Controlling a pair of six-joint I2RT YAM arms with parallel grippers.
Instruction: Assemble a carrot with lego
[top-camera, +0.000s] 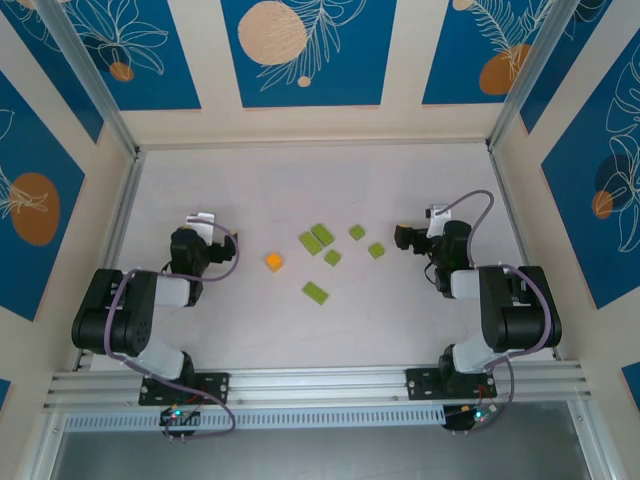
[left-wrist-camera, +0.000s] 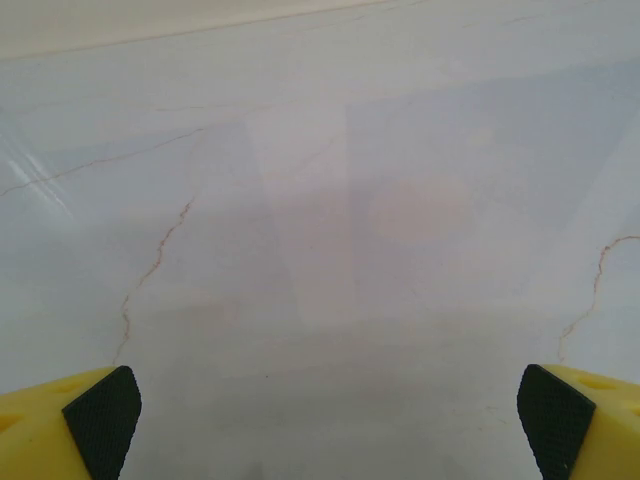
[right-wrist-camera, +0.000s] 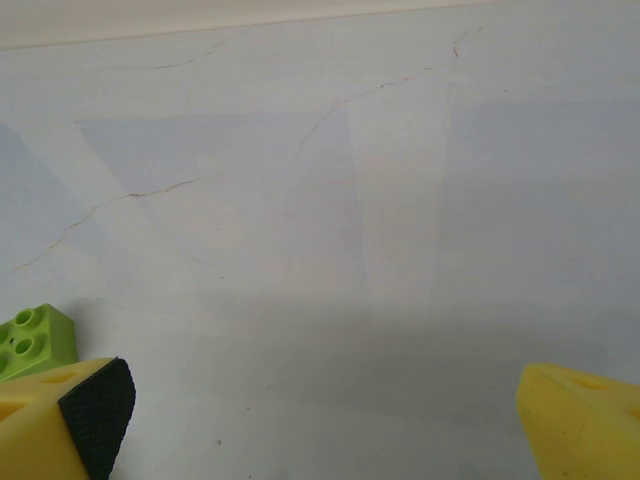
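Your left gripper (left-wrist-camera: 325, 420) and right gripper (right-wrist-camera: 320, 420) both stand spread wide, gripping nothing, over the bare table (top-camera: 250, 330). The lego (top-camera: 316, 292) lies loose between them (orange brick (top-camera: 274, 261) nearer the left, green bricks (top-camera: 332, 257) nearer the right). One green brick (right-wrist-camera: 30, 340) sits just beside the right gripper's finger (right-wrist-camera: 60, 425).

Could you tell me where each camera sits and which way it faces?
Top external: above and behind the bases, looking down on table, left arm, right arm, lego.
Left wrist: on the left arm, facing bare table past the open left gripper.
Right wrist: likewise, past the open right gripper; green brick lower left.
Shared: table, probably that brick.
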